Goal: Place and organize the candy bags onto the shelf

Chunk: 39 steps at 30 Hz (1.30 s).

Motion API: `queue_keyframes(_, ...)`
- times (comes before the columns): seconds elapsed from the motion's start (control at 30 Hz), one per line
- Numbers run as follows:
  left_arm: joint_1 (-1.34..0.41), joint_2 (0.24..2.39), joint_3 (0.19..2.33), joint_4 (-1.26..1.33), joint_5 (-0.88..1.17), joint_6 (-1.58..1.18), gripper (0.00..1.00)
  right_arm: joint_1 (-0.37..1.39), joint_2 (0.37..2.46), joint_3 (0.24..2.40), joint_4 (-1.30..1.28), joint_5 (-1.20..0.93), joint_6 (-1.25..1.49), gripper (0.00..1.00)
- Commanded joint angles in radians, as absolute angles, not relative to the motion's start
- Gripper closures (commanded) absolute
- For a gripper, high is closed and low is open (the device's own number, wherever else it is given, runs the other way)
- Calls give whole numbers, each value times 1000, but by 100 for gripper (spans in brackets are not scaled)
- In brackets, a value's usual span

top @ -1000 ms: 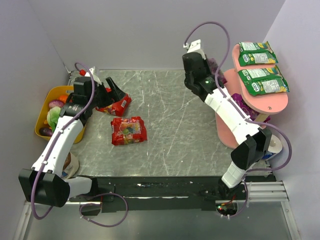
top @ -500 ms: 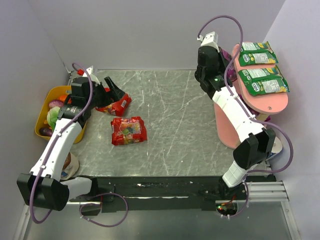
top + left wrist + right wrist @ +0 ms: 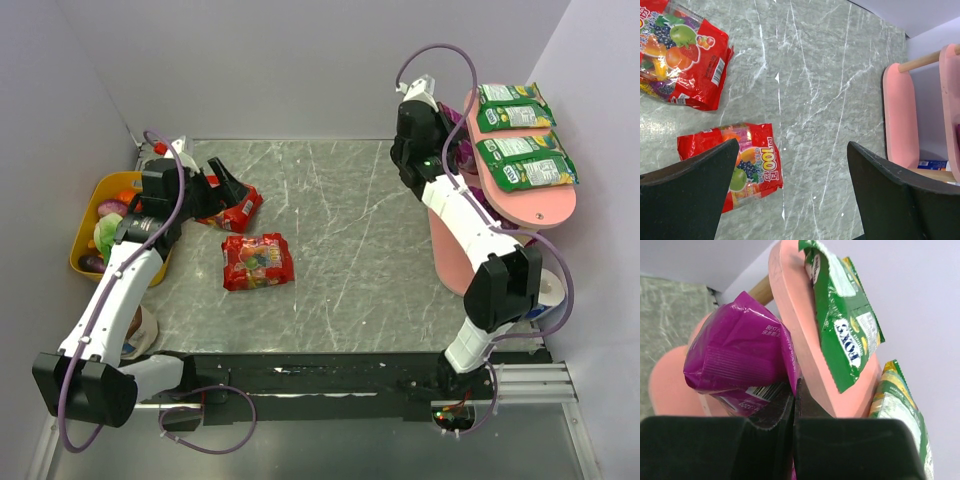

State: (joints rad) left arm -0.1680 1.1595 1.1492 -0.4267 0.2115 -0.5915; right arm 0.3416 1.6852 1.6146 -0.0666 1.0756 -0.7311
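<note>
The pink shelf (image 3: 548,208) stands at the right. Two green candy bags (image 3: 512,108) (image 3: 525,162) lie on its top board. My right gripper (image 3: 440,140) is shut on the edge of a purple candy bag (image 3: 740,352) and holds it at the shelf's far end, just under the top board (image 3: 805,335). A second purple bag (image 3: 488,212) lies on the middle tier. Two red fruit-print bags (image 3: 232,208) (image 3: 257,261) lie on the table at the left. My left gripper (image 3: 218,182) is open above the farther red bag (image 3: 747,160), jaws wide apart.
A yellow bowl (image 3: 82,250) with toy vegetables stands at the left table edge beside my left arm. Grey walls close in the back and both sides. A small blue-printed item (image 3: 930,164) lies by the shelf's base.
My right gripper has moved the purple bag to the right, against the shelf's far end. My left gripper has barely moved and stays open.
</note>
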Motion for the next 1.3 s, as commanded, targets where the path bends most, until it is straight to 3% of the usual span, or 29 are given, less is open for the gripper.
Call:
queue_keyframes(0.0,-167,1132,1150,-396,201,-595,4,325,1689,1624,34,1152,-753,100)
queue_keyframes(0.6,-161,1140,1160,-410,192,-584,4,296,1848,1704,-362,1085,-433,100)
queue_keyframes(0.97,-160,1163,1183,-422,190,-575,4,262,1956,1816,-393,1132,-344,100)
queue_keyframes(1.17,-158,1172,1189,-423,186,-574,4,255,2003,1881,-471,1121,-281,91)
queue_keyframes(1.27,-156,1177,1189,-423,189,-572,4,256,1993,1891,-520,1095,-232,78)
